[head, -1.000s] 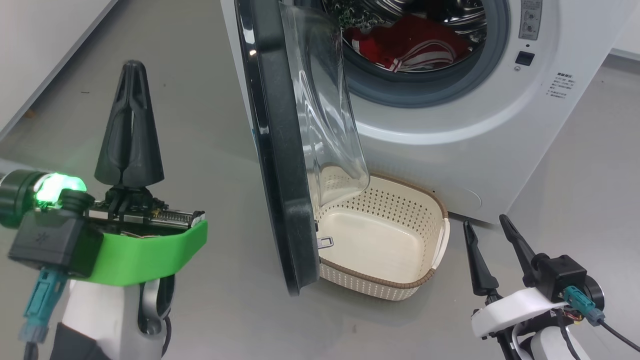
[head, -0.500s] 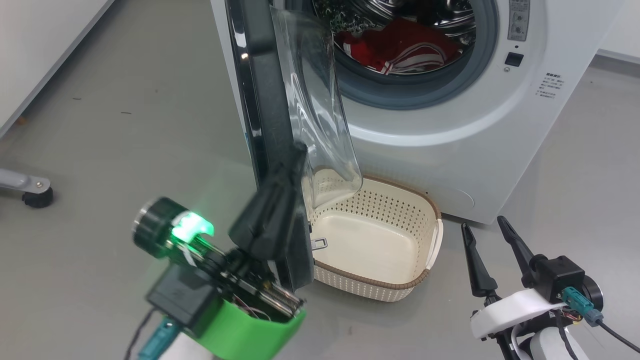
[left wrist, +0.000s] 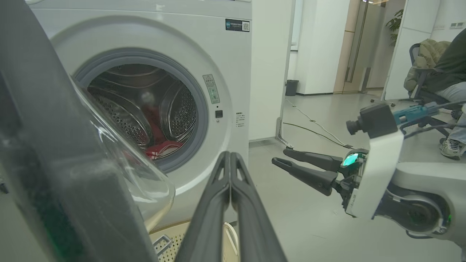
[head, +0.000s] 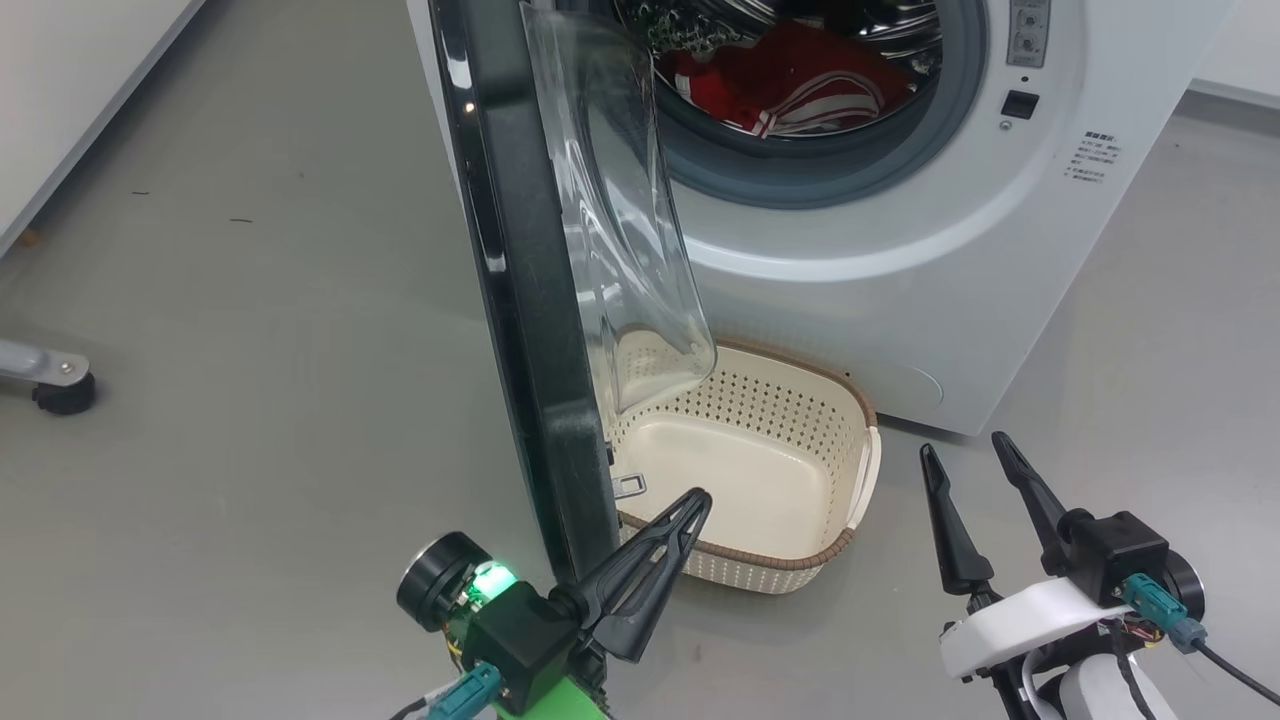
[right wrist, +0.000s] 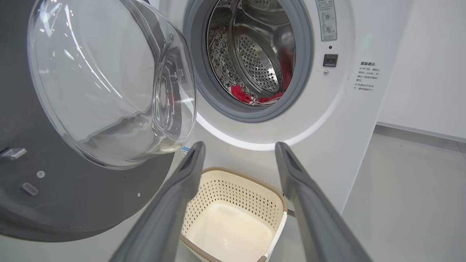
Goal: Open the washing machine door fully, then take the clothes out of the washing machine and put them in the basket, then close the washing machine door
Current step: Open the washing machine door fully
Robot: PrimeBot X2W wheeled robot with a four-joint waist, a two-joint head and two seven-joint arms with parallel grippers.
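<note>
Door: your washing machine door point(head: 530, 300) stands swung out from the washing machine point(head: 850, 270), edge-on to the head camera; black rim facing away from the machine, clear glass bowl point(right wrist: 102, 83) bulging toward it; it runs close along the left of your left gripper point(head: 695, 500); touching or just clear, you can't tell from these angles.
Clothes: the clothes point(head: 790, 85) lie red with white stripes in the bottom of the drum point(right wrist: 258, 62); well beyond both pairs of jaws; on your left wrist camera they sit ahead and left of the fingertips, partly behind the glass.
Basket: the basket point(head: 770, 400) sits on the floor point(head: 250, 330) at the foot of the machine, just beside the door's lower edge; it lies between your two grippers; its near brown rim is right under the left fingertips in the head view.
Left jaws: pressed together, nothing between them; the fingers slant up and to the right from beside the door's bottom corner, on its glass side.
Right jaws: your right gripper point(head: 962, 445) has its fingers spread wide, gripping nothing; well above the floor, just right of the basket, well apart from the door; on its own camera the basket shows between the two fingers, the drum mouth above them.
Around: a caster point(head: 60, 392) far out to the left of the left jaws; a person point(left wrist: 451, 69) seated beyond the right gripper on the left wrist camera.
</note>
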